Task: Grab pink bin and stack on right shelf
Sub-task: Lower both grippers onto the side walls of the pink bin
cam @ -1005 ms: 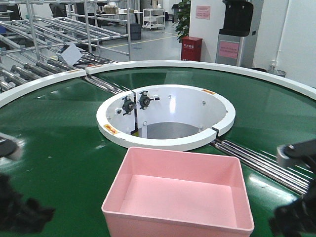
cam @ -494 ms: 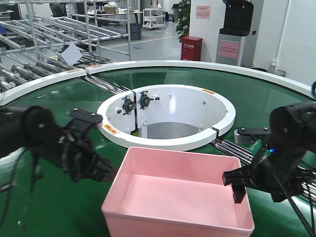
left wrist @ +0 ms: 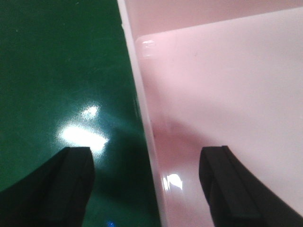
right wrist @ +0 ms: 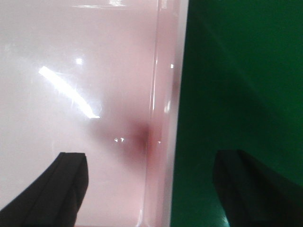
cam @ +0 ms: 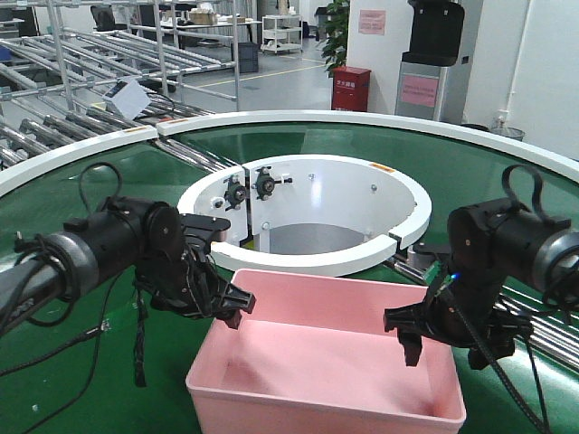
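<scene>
The pink bin [cam: 326, 362] stands on the green belt [cam: 99, 226] at the near middle, empty. My left gripper [cam: 223, 313] is open and straddles the bin's left wall near its far corner. In the left wrist view one finger is over the belt, the other over the bin's floor [left wrist: 227, 85], and the left gripper [left wrist: 149, 184] has the rim between. My right gripper [cam: 432, 340] is open and straddles the right wall. In the right wrist view the right gripper [right wrist: 156, 189] has the wall of the bin [right wrist: 71, 71] between its fingers. The right shelf is out of view.
A white ring [cam: 298, 262] round a central opening lies just behind the bin. Steel rollers [cam: 488, 294] cross the belt at the right. Roller racks [cam: 81, 54] stand at the back left, a red cabinet [cam: 351, 89] at the back.
Both arms have swung in from the frame's sides to the bin and lowered over its left and right walls. The bin has not moved.
</scene>
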Controlling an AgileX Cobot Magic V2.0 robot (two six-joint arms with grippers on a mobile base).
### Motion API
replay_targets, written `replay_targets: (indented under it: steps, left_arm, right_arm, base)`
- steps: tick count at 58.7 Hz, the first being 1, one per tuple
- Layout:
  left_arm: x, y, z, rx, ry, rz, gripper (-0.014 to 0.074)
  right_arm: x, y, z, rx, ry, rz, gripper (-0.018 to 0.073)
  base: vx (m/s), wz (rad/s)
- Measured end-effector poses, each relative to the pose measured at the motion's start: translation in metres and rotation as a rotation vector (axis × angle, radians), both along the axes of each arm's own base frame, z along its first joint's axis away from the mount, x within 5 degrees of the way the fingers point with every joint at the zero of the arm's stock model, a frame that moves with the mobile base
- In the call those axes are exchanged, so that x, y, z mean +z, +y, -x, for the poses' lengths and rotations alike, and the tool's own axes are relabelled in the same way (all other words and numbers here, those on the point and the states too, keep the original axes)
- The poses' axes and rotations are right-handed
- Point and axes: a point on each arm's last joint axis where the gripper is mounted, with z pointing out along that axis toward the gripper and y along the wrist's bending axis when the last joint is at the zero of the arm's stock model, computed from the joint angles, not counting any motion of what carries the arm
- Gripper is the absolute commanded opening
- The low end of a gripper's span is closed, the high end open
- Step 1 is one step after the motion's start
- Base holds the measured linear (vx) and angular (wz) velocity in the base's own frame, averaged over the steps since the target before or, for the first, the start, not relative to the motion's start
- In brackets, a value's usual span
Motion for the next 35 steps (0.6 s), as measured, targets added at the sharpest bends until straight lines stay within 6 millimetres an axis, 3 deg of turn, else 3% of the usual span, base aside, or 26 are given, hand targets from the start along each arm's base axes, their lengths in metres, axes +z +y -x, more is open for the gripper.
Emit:
replay_targets:
  steps: [11,20,35]
  left_arm:
    - [-0.02,-0.003,-0.007,0.027,0.025,0.006,0.0586]
    - [-0.031,-0.004,-0.01,0.04,0.046,0.008,0.056]
    - [-0.032,-0.004,-0.01,0.041,0.046,0.011,0.0379]
  right_arm:
    - [-0.017,0.002,-0.01,-0.029,-0.016,-0.013,0.0579]
    - [-0.025,0.002,-0.015,-0.059,-0.03,-0.013,0.052]
    - [-0.03,0.0,-0.017,-0.088,-0.032,0.009,0.0351]
  base:
    - [0.0,0.0]
    - [0.0,0.0]
    - [0.0,0.0]
